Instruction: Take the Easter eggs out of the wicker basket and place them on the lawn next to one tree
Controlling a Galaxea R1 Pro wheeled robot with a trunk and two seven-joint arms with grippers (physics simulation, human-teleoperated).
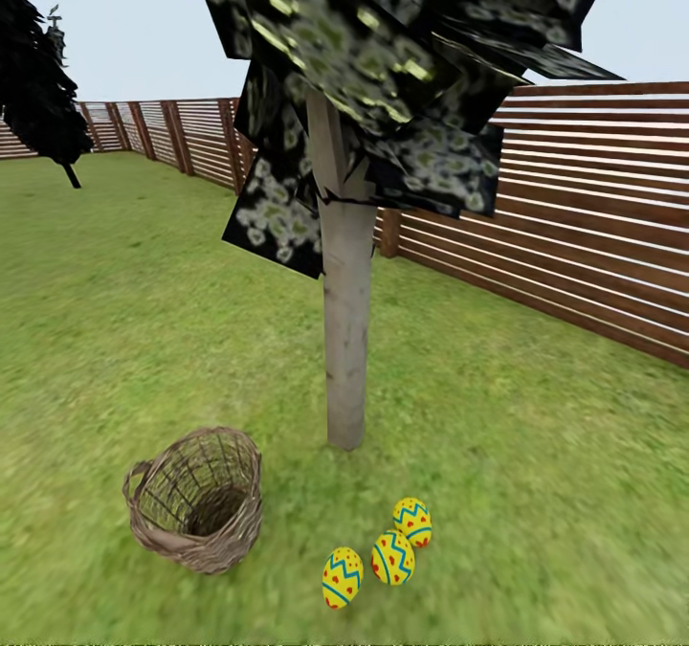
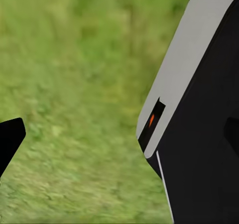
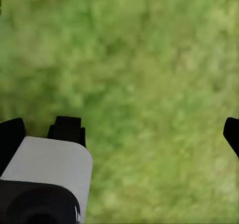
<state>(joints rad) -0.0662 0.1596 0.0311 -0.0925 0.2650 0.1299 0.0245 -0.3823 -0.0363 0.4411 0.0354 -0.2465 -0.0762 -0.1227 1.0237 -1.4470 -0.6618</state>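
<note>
Only the head view shows 3 eggs beside the tree.

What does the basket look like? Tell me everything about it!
The wicker basket is small, round and tan-brown, woven from thin strands with gaps you can see through. It narrows toward its base and has a little loop handle on its side. It stands upright on the lawn, its open mouth facing the camera, and looks empty. It sits near the tree, apart from the three Easter eggs.

The left gripper hangs with one dark fingertip at each edge; the right gripper shows fingertips spread wide
</note>
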